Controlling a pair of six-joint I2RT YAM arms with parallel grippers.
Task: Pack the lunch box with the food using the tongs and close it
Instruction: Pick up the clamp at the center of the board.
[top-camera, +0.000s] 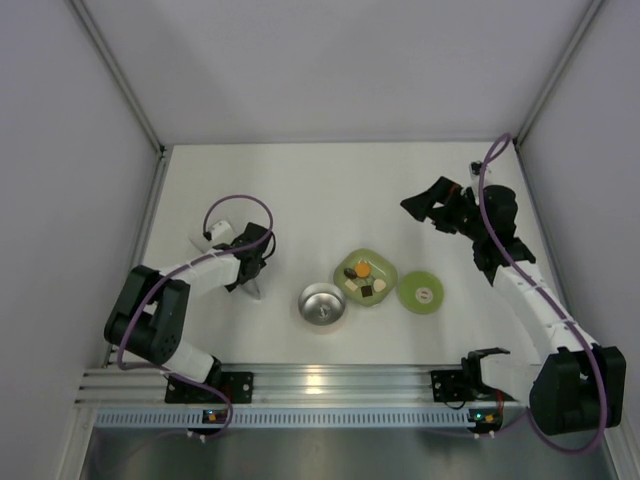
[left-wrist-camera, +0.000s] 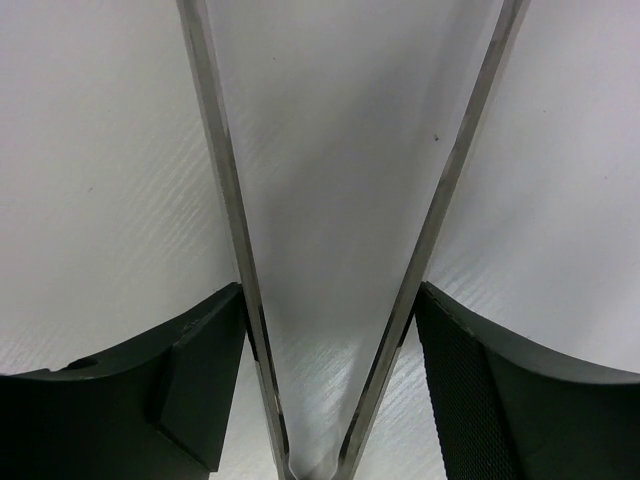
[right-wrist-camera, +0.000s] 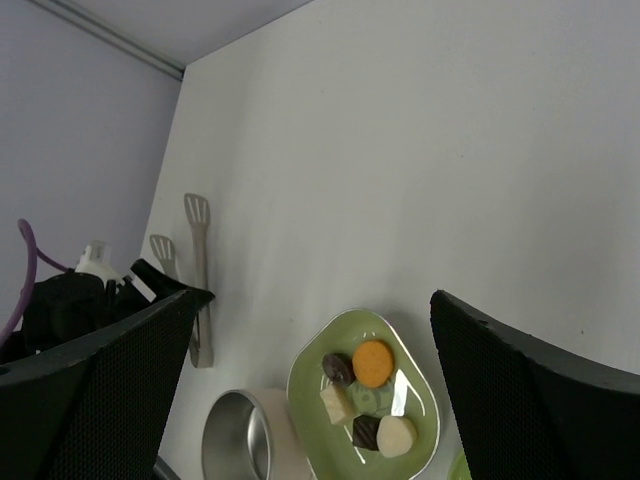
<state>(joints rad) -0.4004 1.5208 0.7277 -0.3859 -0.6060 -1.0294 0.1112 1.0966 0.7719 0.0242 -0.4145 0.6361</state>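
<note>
Between left fingers (left-wrist-camera: 150, 400) (edges close) lie tongs (left-wrist-camera: 228, 200).

**Tongs in my left grip, lunch box open, food not yet packed**

The silver tongs (right-wrist-camera: 200, 290) lie flat on the table at the left, the two arms of their narrow V touched on the outside by my left gripper (left-wrist-camera: 330, 290). The round steel lunch box (top-camera: 322, 304) stands upright and open near the centre. Its green lid (top-camera: 421, 294), marked with a white spot, lies flat to the right, well apart from it. Between them the food (top-camera: 362, 278), one orange, two dark brown and two whitish pieces, sits on the pale green dish (top-camera: 388, 270).
</note>
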